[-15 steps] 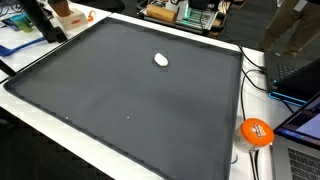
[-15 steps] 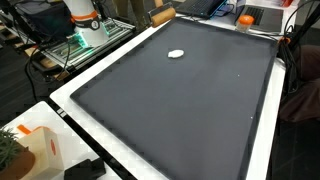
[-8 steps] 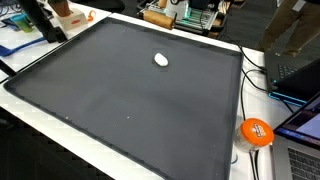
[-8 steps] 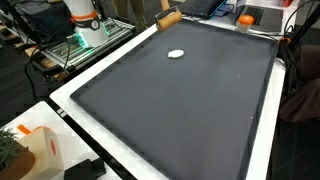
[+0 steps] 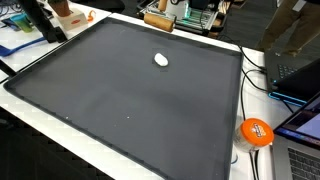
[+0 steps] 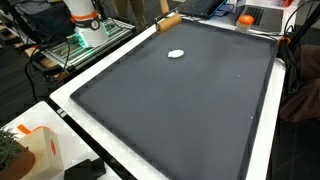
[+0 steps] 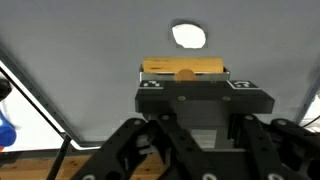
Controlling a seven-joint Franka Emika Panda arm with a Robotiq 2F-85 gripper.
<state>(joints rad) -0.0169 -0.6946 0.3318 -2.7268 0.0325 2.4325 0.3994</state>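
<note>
Wood shows between the closed fingers of the gripper (image 7: 185, 76): in the wrist view we see it clamped on a wooden roller (image 7: 165, 67), which hangs crosswise beyond the two fingers. In both exterior views the wooden roller (image 5: 157, 20) (image 6: 168, 20) shows at the far edge of the black mat (image 5: 130, 105) (image 6: 190, 100), close by the white border; it is held up clear of the surface. A white oval piece (image 7: 188, 36) (image 5: 161, 60) (image 6: 176, 54) lies on the mat near the roller, clearly apart from it. In an exterior view we also see a clear jar with an orange lid (image 5: 256, 132) off the mat, well apart from both.
</note>
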